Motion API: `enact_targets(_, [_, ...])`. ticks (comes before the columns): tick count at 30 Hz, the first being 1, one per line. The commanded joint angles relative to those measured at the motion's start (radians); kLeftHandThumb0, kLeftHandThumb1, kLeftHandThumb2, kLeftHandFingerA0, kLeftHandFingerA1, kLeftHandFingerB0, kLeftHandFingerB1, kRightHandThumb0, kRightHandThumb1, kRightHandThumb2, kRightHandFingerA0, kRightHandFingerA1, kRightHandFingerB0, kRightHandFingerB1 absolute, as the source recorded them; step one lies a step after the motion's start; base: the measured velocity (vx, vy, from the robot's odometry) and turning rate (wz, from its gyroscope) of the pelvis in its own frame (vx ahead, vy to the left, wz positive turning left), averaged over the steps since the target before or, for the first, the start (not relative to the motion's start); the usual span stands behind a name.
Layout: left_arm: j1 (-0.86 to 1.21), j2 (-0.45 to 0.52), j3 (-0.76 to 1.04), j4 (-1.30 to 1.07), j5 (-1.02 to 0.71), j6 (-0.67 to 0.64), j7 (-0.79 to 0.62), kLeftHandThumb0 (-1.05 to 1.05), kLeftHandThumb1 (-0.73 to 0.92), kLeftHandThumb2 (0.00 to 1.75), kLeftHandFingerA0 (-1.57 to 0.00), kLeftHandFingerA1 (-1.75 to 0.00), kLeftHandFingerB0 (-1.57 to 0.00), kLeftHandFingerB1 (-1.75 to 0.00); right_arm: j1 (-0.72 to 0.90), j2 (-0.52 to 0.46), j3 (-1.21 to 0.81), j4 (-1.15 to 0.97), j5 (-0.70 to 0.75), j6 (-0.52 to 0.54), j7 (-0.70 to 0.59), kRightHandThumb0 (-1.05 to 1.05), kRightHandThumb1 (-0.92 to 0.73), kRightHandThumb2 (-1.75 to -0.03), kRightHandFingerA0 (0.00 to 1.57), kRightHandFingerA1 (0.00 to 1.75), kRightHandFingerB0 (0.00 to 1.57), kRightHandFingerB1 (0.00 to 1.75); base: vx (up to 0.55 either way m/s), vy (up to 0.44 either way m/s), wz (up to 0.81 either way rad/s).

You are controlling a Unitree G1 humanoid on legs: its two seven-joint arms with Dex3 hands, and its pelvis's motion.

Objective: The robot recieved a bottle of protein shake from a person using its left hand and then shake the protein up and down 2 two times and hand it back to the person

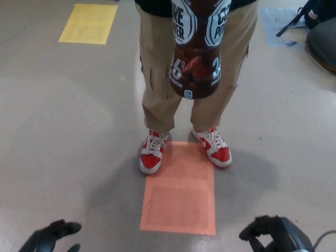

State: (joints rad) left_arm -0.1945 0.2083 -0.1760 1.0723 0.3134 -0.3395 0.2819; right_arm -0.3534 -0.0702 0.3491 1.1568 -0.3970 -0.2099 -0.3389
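Left hand (52, 235) cropped; bottle (197, 50) top cut off.

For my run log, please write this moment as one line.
phase: before handover | bottle: held out in front of person, not in robot's hands | left hand: low, empty | right hand: low, empty

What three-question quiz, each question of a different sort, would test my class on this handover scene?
1. True or false: the left hand already holds the protein shake bottle.
2. Which floor patch lies just in front of the person's red and white shoes? A) the yellow patch B) the orange patch C) neither
3. Fill in: the bottle hangs in front of the person's ___ trousers.

Key:
1. False; both the left hand and the right hand sit low in the picture, far from the bottle.
2. B
3. Tan (khaki)
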Motion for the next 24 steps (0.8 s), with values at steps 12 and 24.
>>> enact_targets(12, [-0.066, 0.098, 0.040, -0.302, -0.167, -0.169, -0.319, -0.42, 0.68, 0.61, -0.56, -0.39, -0.40, -0.33, -0.060, -0.001, 0.072, 0.137, -0.106, -0.191, -0.273, -0.49, -0.59, -1.07, 0.92, 1.03, 0.94, 0.78, 0.00, 0.000, 0.00])
enact_targets(24, [-0.130, 0.182, 0.098, -0.818, -0.626, 0.431, -0.813, -0.72, 0.45, 0.76, -0.10, -0.42, 0.00, -0.12, -0.072, -0.005, 0.078, 0.140, -0.118, -0.184, -0.280, -0.47, -0.56, -1.11, 0.94, 0.92, 0.94, 0.74, 0.00, 0.000, 0.00])
